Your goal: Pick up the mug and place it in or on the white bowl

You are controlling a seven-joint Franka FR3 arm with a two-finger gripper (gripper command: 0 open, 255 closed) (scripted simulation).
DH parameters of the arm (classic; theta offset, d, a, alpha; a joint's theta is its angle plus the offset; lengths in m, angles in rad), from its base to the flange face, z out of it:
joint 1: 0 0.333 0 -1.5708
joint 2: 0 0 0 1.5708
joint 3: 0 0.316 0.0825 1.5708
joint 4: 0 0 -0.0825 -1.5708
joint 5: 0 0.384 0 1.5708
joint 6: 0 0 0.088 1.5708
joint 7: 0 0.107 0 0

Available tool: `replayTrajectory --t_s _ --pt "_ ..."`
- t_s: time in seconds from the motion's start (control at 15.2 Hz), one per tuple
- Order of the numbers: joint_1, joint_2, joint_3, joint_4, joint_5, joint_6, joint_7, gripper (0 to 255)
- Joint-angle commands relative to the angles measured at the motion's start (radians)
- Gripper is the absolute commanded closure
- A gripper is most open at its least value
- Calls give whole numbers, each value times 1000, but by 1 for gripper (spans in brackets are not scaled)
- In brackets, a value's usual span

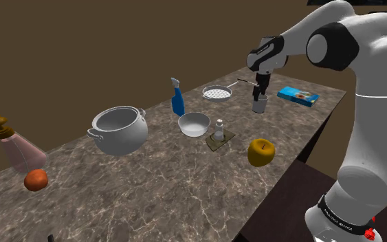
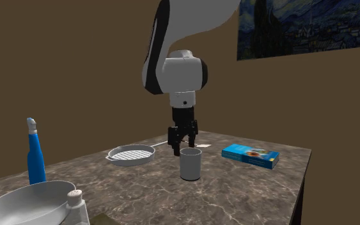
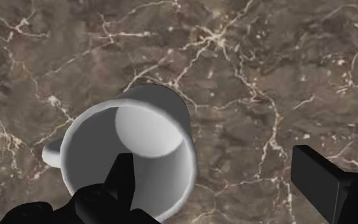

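Observation:
A plain grey mug [image 1: 259, 104] [image 2: 190, 165] [image 3: 133, 153] stands upright on the marble counter [image 1: 185, 179], near its far end in the shoulder view. My gripper [image 1: 259, 89] [image 2: 183, 144] [image 3: 212, 162] hangs just above its rim, open. In the wrist view one finger [image 3: 121, 175] dips into the mug's mouth and the other finger [image 3: 320, 181] is outside, apart from the wall. A small handle [image 3: 51, 153] juts from the mug's side away from the fingers. The white bowl [image 1: 194, 124] [image 2: 25, 203] sits further along the counter, towards the shoulder view's left.
A blue box [image 1: 298, 95] [image 2: 250, 155] and a round strainer pan [image 1: 217, 91] [image 2: 131, 154] flank the mug. A blue spray bottle [image 1: 177, 97] and a shaker [image 1: 220, 128] stand by the bowl. A grey pot [image 1: 119, 128] and a yellow fruit [image 1: 261, 152] lie nearer.

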Motion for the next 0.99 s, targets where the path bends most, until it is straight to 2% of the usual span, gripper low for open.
replayTrajectory --t_s 0.0,0.46,0.92 --pt "-16 48 5 48 14 0 -12 0" --pt "-29 105 18 26 38 76 -27 0" --pt "-29 105 18 26 38 76 -27 0"
